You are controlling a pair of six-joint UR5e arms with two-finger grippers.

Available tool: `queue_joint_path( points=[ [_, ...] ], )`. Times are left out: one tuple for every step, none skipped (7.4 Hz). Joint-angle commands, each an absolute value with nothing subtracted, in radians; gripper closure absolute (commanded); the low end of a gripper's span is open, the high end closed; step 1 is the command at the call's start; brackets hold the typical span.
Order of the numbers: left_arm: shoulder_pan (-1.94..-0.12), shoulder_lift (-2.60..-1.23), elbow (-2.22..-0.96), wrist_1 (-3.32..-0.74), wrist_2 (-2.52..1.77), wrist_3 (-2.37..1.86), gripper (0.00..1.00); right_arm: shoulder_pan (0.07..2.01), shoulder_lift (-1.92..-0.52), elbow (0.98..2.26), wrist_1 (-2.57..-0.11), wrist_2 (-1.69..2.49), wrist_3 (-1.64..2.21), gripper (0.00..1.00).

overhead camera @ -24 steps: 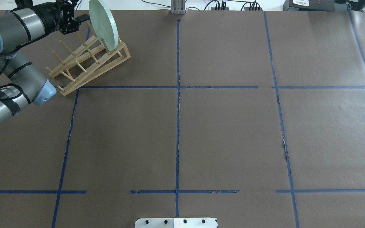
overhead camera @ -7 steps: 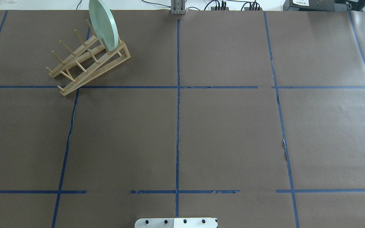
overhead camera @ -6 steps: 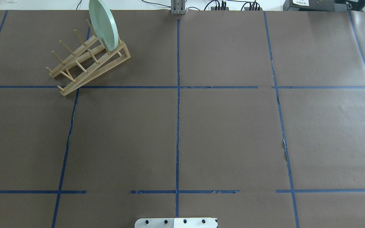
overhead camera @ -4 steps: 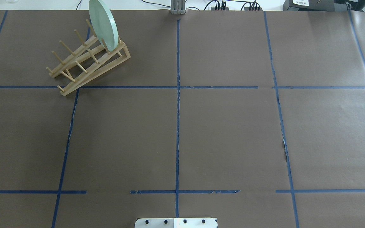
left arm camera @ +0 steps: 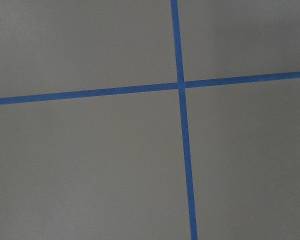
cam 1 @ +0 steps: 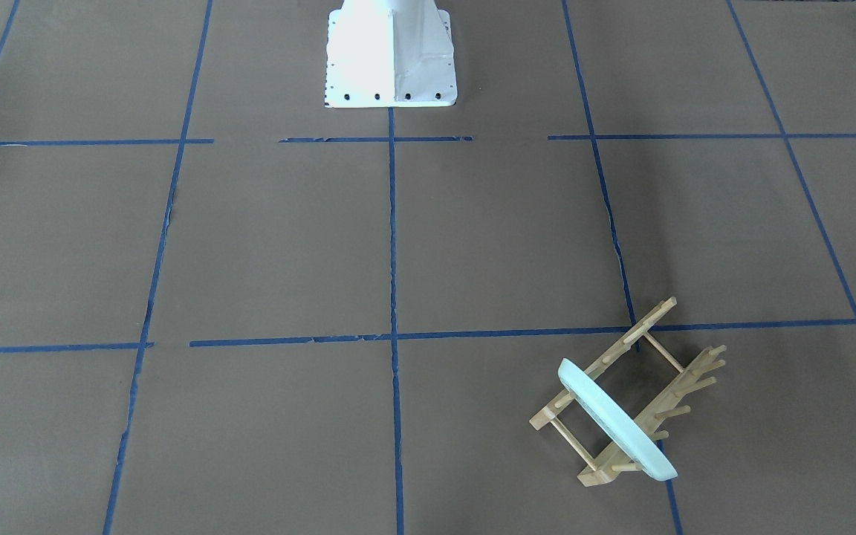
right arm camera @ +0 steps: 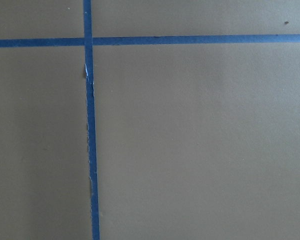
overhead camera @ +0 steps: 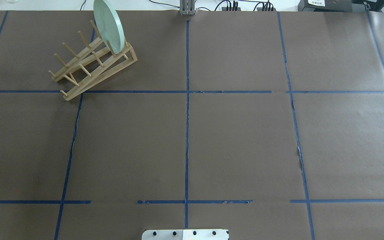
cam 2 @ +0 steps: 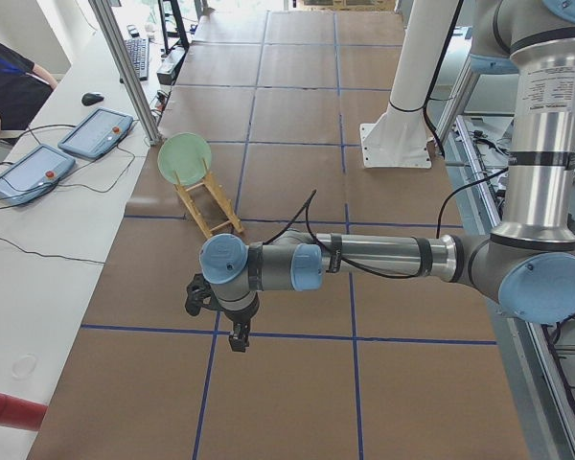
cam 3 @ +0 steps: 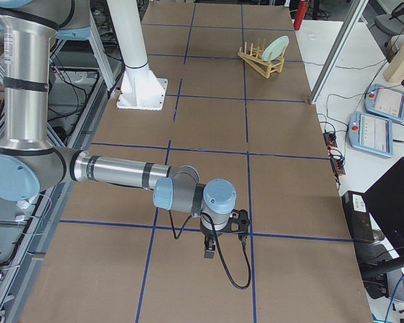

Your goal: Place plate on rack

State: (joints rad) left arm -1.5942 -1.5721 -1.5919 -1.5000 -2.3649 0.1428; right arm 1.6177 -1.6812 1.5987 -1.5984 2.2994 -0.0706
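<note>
The pale mint-green plate [overhead camera: 108,25] stands on edge between the pegs at the far end of the light wooden rack [overhead camera: 88,71], at the table's far left. Both also show in the front-facing view, the plate [cam 1: 614,416] leaning in the rack [cam 1: 599,473]. Nothing touches them. My left gripper [cam 2: 236,342] shows only in the exterior left view, well above the brown paper and far from the rack [cam 2: 209,206]. My right gripper [cam 3: 210,254] shows only in the exterior right view, also far from the plate [cam 3: 276,47]. I cannot tell whether either is open or shut.
Brown paper with a blue tape grid [overhead camera: 187,91] covers the table. The white robot base [cam 1: 391,56] stands at the near edge. Both wrist views show only paper and tape. Teach pendants [cam 2: 96,132] lie on the side bench.
The left arm, which was beside the rack with its gripper by the plate, has left the overhead view. The plate stays standing in the rack.
</note>
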Motion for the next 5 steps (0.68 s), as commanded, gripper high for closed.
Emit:
queue_joint_path(
  points=[
    [-1.594, -1.574, -1.598, -1.5, -2.364, 0.141, 0.0, 1.617, -1.681, 1.598, -1.598, 2.299, -0.071, 0.0],
    [-1.591, -1.577, -1.594, -1.502, -2.364, 0.14, 0.0, 1.618, -1.681, 1.598, -1.598, 2.299, -0.071, 0.0],
    [-1.591, -1.574, -1.58, -1.543, -2.364, 0.138, 0.0, 1.618, -1.681, 1.6, -1.598, 2.299, -0.071, 0.0],
    [-1.591, -1.574, -1.55, -1.574, -2.365, 0.135, 0.0, 1.617, -1.681, 1.598, -1.598, 2.299, -0.071, 0.0],
    [-1.589, -1.574, -1.543, -1.575, -2.365, 0.133, 0.0, 1.618, -1.681, 1.598, -1.598, 2.299, -0.071, 0.0]
  ],
)
